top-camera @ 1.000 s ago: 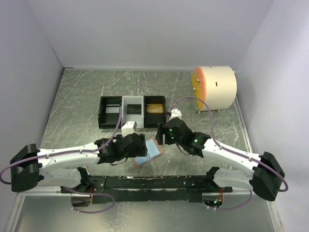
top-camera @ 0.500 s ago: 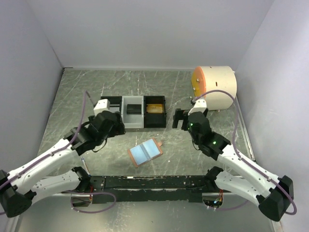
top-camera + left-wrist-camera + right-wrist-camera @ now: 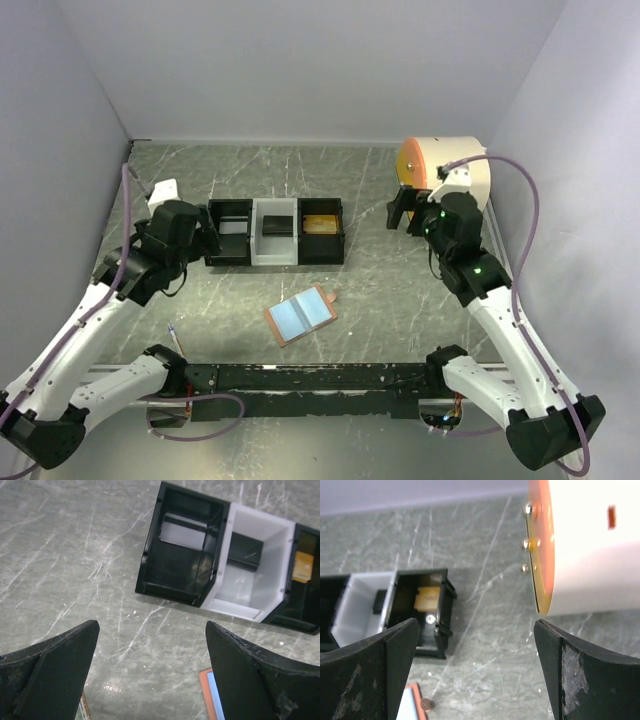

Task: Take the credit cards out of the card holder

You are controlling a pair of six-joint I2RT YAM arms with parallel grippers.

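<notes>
Two arms are raised over the table [image 3: 400, 300], one at each side. The left gripper [image 3: 151, 629] has its fingers spread wide with nothing between them, and sits close to the left end of the tray [image 3: 207, 245].

The tray lies across the middle of the table and has three compartments:
- **Left, black:** a pale grey card [image 3: 182, 531] rests against the far side.
- **Middle, pale:** it holds a dark grey card [image 3: 245, 552].
- **Right, black:** it holds a flat orange-yellow piece [image 3: 302, 566].

The card holder [image 3: 300, 316] lies on the near side of the tray, apart from it and roughly below its right half. It is open and flat on the table, turned at an angle, with its pale blue panels facing up and its small tab at the far right corner. It is well apart from both grippers.

The right gripper [image 3: 476, 630] is also spread wide and empty. It is to the right of the tray, just left of the orange face of the cream drum [image 3: 455, 180], which stands at the far right.
</notes>
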